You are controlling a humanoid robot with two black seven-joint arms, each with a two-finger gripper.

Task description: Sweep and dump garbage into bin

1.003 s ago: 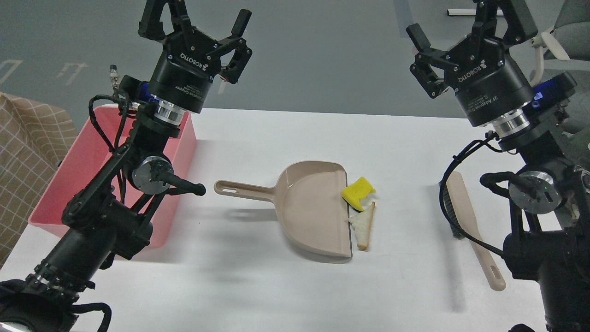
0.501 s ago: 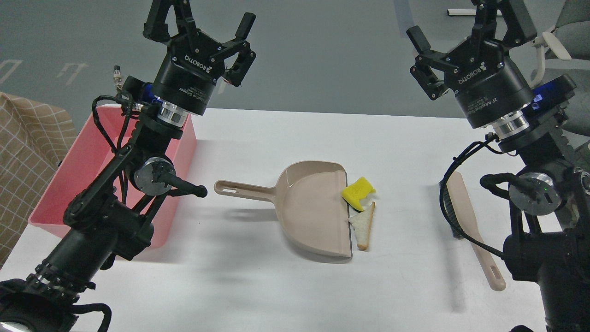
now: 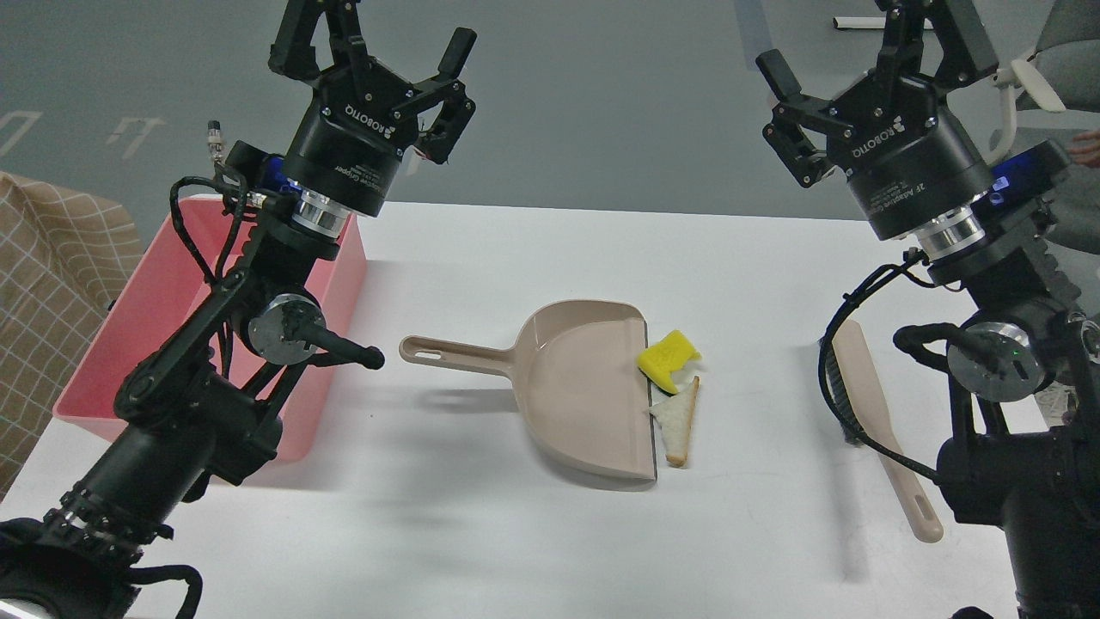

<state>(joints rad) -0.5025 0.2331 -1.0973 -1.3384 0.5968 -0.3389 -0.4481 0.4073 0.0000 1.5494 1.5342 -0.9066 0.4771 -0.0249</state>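
Both grippers — left gripper [image 3: 374,39], right gripper [image 3: 868,39] — spread, empty, raised; garbage [image 3: 669,359] touches the dustpan [image 3: 577,387] lip.

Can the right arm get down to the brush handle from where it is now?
Probably yes: the right gripper is open and empty above the table, and the brush lies beside that arm, partly hidden by its cable.

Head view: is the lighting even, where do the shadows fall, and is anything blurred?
Head view: even overhead light, no glare on the white table; soft shadows fall below the dustpan and the pink bin; the sponge, the bread slice and both grippers are sharp.
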